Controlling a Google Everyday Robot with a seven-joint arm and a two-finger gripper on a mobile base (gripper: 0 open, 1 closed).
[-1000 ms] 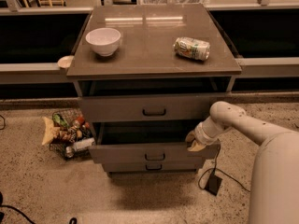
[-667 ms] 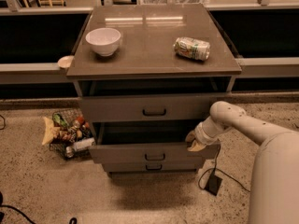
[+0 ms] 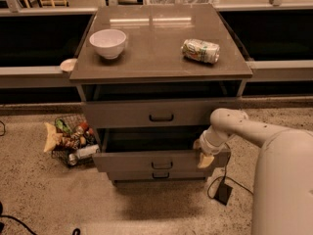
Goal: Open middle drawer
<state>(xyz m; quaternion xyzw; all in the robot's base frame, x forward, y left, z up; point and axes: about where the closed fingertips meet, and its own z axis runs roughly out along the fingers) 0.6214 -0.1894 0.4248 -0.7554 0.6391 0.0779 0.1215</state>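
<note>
The middle drawer [image 3: 127, 161] is a wide grey-brown panel with a small black bar handle [image 3: 161, 165] at its centre. It stands pulled out from the cabinet, and its dark inside shows above the front panel. My gripper [image 3: 202, 153] is at the right end of that drawer's front, at its top edge, on the end of my white arm [image 3: 254, 131], which comes in from the right. The top drawer [image 3: 146, 114] sits closed above it. The bottom drawer [image 3: 160, 176] shows as a thin strip below it.
A white bowl [image 3: 108, 43] and a can lying on its side [image 3: 200, 51] are on the cabinet top [image 3: 156, 62]. A wire basket of packets and bottles [image 3: 68, 141] sits on the floor at the left. A black cable and plug [image 3: 223, 192] lie at the lower right.
</note>
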